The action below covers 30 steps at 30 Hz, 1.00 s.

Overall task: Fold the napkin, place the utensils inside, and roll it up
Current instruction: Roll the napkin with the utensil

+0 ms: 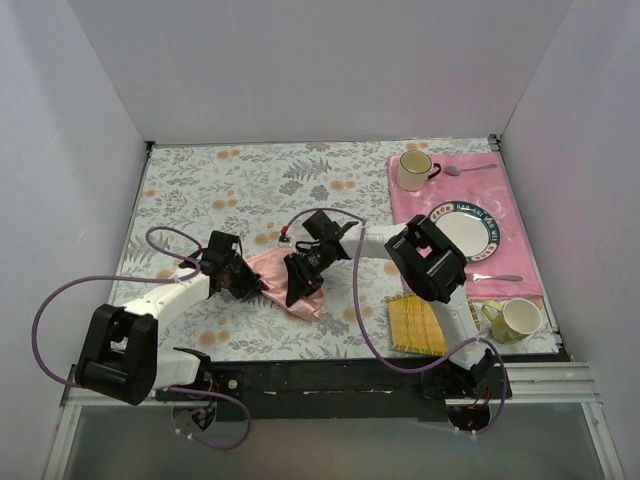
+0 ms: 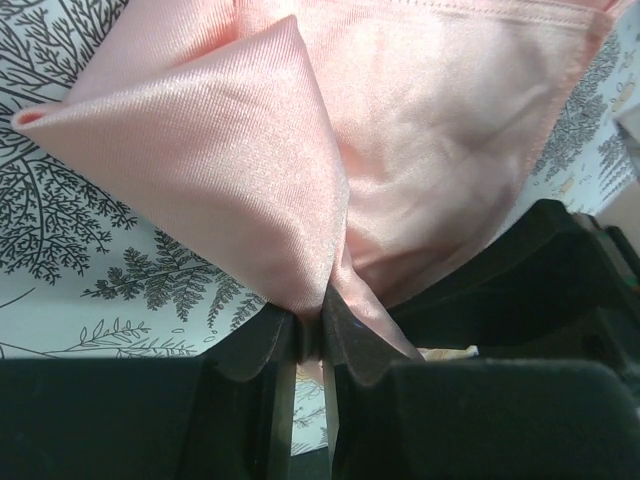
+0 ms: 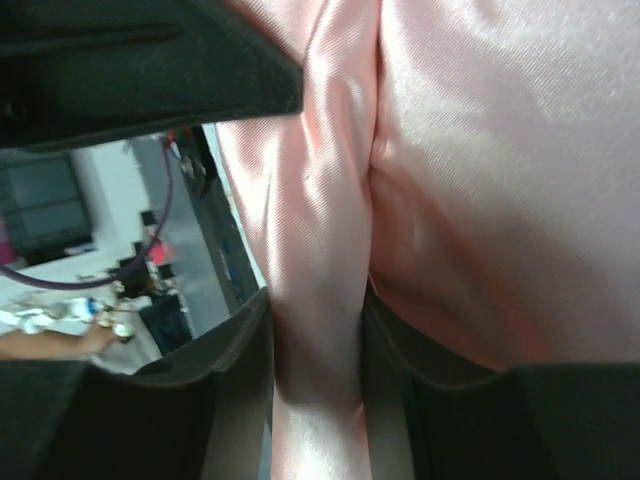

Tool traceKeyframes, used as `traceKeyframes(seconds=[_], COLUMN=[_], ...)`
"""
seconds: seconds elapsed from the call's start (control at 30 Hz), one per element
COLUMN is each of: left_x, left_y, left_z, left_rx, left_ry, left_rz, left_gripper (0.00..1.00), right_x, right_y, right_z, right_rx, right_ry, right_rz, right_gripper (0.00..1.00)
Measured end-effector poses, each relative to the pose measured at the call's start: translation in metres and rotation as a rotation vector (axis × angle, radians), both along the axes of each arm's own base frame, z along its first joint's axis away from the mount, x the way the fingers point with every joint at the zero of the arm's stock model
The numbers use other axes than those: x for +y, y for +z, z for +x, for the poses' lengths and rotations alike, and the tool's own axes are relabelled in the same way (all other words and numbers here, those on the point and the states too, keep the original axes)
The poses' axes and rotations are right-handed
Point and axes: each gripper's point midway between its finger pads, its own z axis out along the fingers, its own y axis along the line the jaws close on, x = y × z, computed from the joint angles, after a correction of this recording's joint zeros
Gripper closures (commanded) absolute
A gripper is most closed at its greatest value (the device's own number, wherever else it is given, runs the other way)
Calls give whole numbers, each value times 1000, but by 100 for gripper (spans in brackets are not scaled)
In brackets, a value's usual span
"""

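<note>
Left gripper (image 2: 310,322): pressed together on a peaked fold of the napkin (image 2: 430,140); the cloth fans out ahead of its fingertips
Right gripper (image 3: 316,300): part-spread; a ridge of napkin fills the gap; whether it grips, I cannot tell
Handling: thin, light, limp satin; probably slippery and quick to sag
Hold: a gathered fold, pinched deep between the jaws

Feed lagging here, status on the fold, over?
Left gripper shut on the napkin. Right gripper straddling a fold, grip unclear. Bunched up between them. Placemat far right, not blocking.
</note>
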Motion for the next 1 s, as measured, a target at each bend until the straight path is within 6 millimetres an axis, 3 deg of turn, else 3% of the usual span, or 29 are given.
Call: traceKeyframes(seconds=[0.27, 0.43, 0.67, 0.83, 1.0], left_x=[-4, -10, -21, -25, -27], left_y=[-4, -5, -5, -6, -7], left_z=[0, 0, -1, -4, -5], left_rx=[104, 176, 275, 330, 373], left_ry=[-26, -56, -108, -128, -138], left_rz=[20, 14, -16, -27, -33], left_gripper=[100, 100, 100, 100, 100], right_x=[-22, -26, 2, 13, 18], right_y=[16, 41, 67, 60, 53], right_z=[26, 42, 20, -1, 0], right_rx=[-284, -545, -899, -1025, -1105], right_ry=[-9, -3, 93, 157, 162], right_rz=[-146, -173, -139, -139, -182], right_gripper=[39, 38, 36, 36, 35])
